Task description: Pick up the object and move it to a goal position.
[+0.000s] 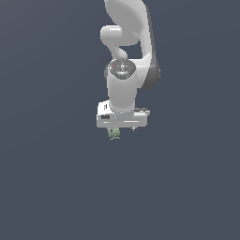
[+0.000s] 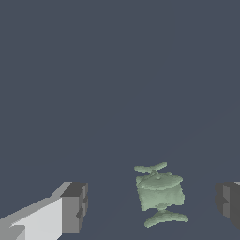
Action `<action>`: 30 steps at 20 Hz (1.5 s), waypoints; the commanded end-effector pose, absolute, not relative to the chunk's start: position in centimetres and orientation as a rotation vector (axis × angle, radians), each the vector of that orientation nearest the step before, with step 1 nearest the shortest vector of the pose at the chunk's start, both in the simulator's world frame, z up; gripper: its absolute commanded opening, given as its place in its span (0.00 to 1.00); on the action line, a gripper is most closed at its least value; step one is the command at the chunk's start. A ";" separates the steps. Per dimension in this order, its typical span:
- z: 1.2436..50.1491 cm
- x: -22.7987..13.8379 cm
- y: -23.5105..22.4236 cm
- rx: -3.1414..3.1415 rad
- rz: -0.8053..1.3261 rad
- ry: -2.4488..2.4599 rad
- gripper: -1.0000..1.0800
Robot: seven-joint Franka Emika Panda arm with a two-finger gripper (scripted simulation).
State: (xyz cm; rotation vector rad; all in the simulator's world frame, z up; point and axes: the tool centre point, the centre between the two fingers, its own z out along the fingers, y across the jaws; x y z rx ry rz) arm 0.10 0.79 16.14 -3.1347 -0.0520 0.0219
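Observation:
The object [image 2: 159,193] is a tiny pale green lumpy thing mottled with darker green. In the wrist view it lies between my two dark fingertips [image 2: 75,206], nearer the far one, touching neither. My gripper [image 2: 152,206] is open. In the exterior view the object [image 1: 114,134] shows just under the white hand, at the side toward the exterior view's left. My gripper [image 1: 121,128] hangs straight down there, its fingers mostly hidden behind the hand.
A plain dark blue-grey surface [image 1: 56,187] fills both views. The white arm [image 1: 125,56] rises above the hand. No other objects or edges show.

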 end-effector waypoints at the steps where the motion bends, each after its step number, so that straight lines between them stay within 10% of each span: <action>1: 16.1 0.1 0.8 -3.135 0.022 -0.052 0.96; 30: 11.6 -3.8 -3.0 -3.136 -0.016 -0.203 0.96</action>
